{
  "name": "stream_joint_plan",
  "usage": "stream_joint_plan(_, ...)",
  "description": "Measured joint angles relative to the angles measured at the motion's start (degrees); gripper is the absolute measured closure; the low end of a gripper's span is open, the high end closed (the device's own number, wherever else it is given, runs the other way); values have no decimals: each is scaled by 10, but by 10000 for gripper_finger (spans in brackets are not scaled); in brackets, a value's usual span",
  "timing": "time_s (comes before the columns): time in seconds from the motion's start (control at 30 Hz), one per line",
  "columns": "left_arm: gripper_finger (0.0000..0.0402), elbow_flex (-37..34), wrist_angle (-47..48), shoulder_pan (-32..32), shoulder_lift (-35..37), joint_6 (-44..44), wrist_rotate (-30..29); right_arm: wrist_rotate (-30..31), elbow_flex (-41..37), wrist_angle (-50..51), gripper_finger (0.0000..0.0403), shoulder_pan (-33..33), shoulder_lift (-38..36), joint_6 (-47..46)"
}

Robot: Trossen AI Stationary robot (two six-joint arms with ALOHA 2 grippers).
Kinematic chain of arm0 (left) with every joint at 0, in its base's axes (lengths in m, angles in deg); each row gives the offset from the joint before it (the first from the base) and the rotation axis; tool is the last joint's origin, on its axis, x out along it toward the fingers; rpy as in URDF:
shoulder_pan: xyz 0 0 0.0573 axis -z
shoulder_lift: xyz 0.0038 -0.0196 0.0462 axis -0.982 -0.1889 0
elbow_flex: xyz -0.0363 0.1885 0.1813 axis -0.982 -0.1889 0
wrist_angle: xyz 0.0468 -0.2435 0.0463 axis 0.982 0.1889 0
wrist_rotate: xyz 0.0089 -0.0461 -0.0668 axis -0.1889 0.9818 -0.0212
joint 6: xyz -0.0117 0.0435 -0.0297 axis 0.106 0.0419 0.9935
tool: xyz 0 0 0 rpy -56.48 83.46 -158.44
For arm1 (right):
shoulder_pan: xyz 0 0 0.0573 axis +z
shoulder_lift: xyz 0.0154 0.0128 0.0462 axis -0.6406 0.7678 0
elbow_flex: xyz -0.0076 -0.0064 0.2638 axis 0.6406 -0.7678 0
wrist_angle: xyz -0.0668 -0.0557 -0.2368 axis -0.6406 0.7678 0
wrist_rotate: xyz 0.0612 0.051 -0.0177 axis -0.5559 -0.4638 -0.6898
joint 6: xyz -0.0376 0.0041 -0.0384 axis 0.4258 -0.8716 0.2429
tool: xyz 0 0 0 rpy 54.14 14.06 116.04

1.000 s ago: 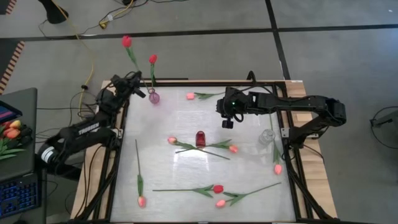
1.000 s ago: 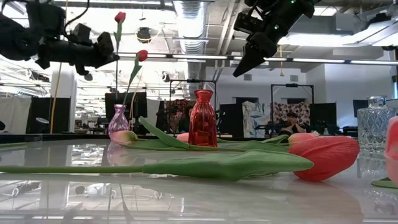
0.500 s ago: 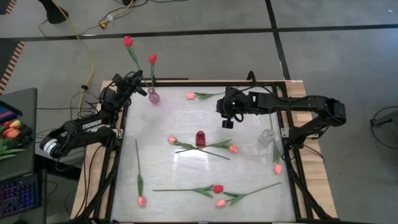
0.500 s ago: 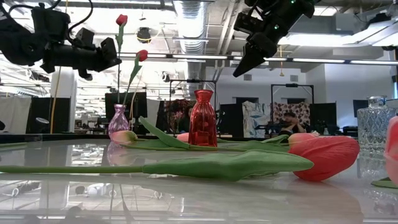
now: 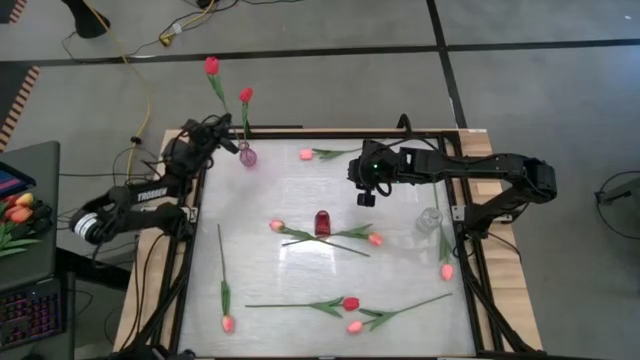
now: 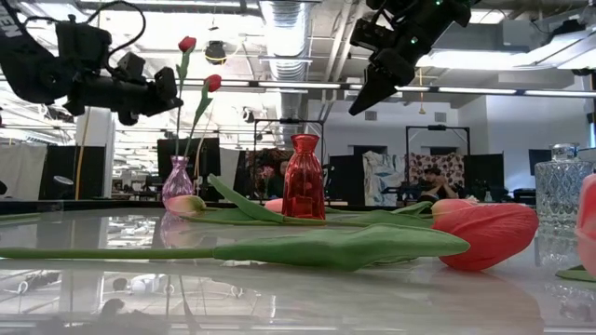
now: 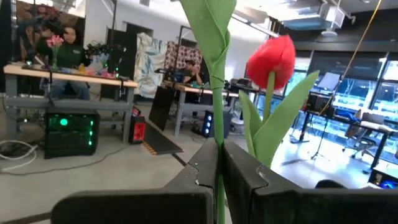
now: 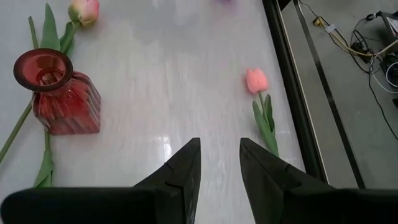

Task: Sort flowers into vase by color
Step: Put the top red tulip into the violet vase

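Left gripper (image 5: 228, 143) clamped on a red tulip's stem (image 7: 217, 93), held high over the purple vase (image 5: 248, 157) at far left, one red tulip (image 5: 245, 95) already in. Next: lower stem into the neck, then release. Right gripper (image 8: 219, 163) half-open, empty, hovering mid-table.

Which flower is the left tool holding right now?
Start at the small purple vase at the table's far left corner, with one red tulip standing in it. The left tool, just beside it, is shut on a second red tulip. That one is the taller, its head well above the vase's own.
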Motion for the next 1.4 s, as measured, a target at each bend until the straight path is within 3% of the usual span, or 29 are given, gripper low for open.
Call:
stream_joint_plan(0.17,401,0,-44,0,-39,10,12,0,0,0,266,0,0,0)
stream_joint_plan(0.5,401,0,-35,0,-76,4,30,0,0,-1,266,0,0,7)
stream_joint_plan(1.03,399,0,-14,1,-82,11,41,0,0,0,266,-2,0,9)
stream_joint_plan(1.4,330,0,7,11,-81,16,58,0,0,0,266,-2,0,9)
